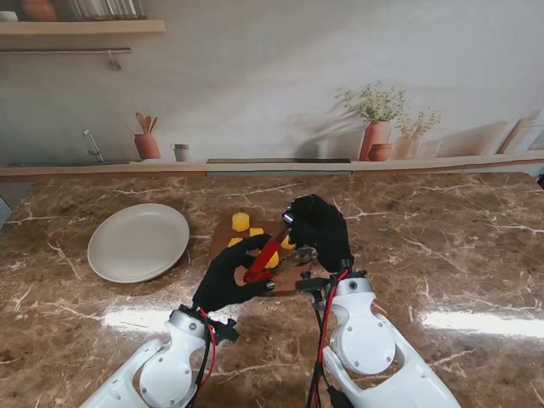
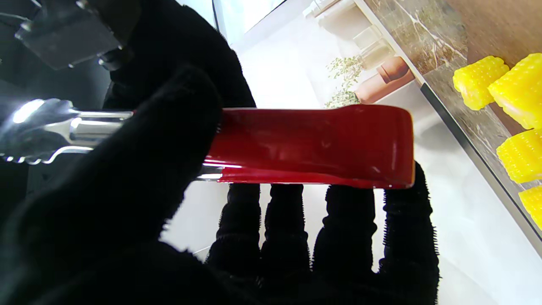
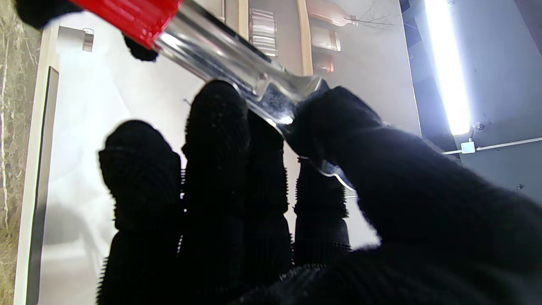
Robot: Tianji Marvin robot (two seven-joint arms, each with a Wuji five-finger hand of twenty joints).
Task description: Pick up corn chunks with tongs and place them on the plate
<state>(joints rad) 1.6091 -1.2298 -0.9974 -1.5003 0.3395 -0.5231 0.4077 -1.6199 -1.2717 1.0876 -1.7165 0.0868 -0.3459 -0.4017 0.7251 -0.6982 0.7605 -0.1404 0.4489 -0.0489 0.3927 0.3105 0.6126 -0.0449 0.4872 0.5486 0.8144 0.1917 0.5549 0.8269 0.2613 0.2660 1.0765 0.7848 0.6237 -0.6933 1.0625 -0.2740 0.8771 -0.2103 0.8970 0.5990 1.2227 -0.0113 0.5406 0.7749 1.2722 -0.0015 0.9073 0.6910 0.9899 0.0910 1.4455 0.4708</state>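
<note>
Marble table (image 1: 442, 255), bare plate (image 1: 138, 242)

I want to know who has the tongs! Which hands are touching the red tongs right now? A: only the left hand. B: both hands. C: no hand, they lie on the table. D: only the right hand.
B: the left hand wraps the red handle of the tongs while the right hand pinches their metal end.

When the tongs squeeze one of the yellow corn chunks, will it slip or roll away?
The corn chunks look short and rounded, so one lying sideways may roll on the wooden board. Their bumpy kernel surface probably gives the tongs some grip. They look glossy, perhaps slightly slippery.
</note>
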